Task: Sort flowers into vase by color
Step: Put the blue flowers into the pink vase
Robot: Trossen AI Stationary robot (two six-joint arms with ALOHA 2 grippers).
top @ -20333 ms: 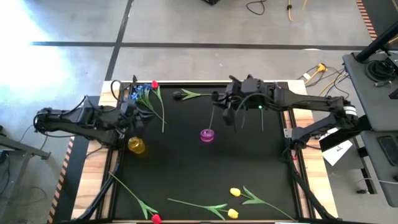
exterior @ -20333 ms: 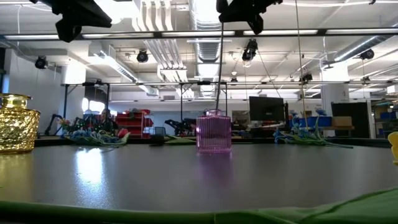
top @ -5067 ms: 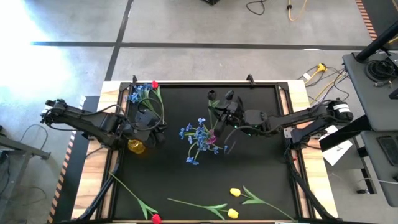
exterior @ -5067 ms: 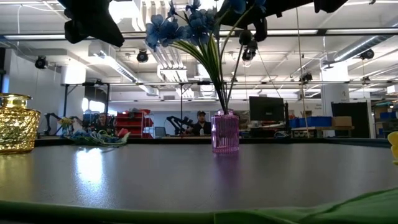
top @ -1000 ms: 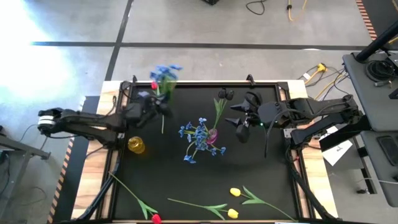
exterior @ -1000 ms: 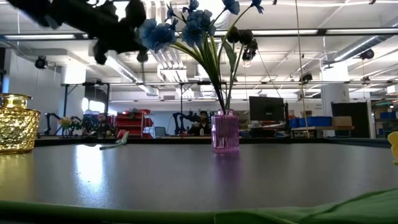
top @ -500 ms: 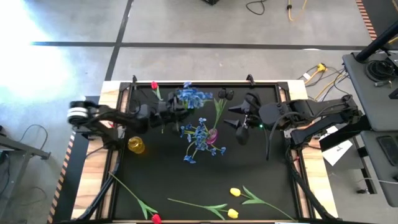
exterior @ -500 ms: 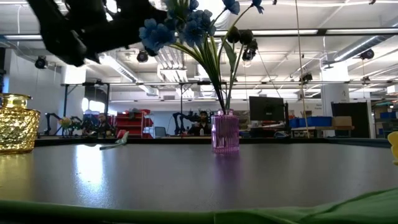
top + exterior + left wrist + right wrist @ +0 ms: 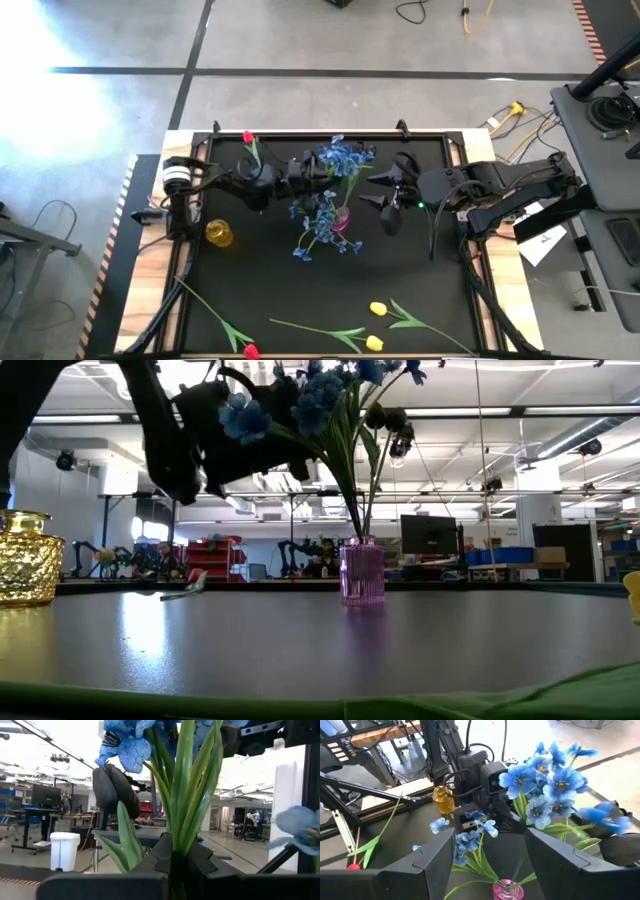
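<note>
The left hand [image 9: 312, 172] was clamped on the green stems of a bunch of blue flowers [image 9: 343, 158], carrying it raised above the bench [image 9: 420, 270] with the blossoms leading, presumably so the stems could be swung upright over the pink vase [image 9: 342, 219], which stood just ahead of and below that hand. That vase already held one blue bunch [image 9: 318, 222] and two dark-headed blooms [image 9: 384, 417], which suggests it served as the blue vase and explains the heading. The right hand [image 9: 384, 201] waited on the far side of the pink vase, fingers spread and empty, likely kept back to leave room. A gold vase [image 9: 219, 234] stood empty, behind the left hand and off to its side. Still lying on the bench were two red tulips [image 9: 248, 138], one behind the left hand and one [image 9: 250, 351] at the near edge, and two yellow tulips [image 9: 377, 309], also far from both hands.
</note>
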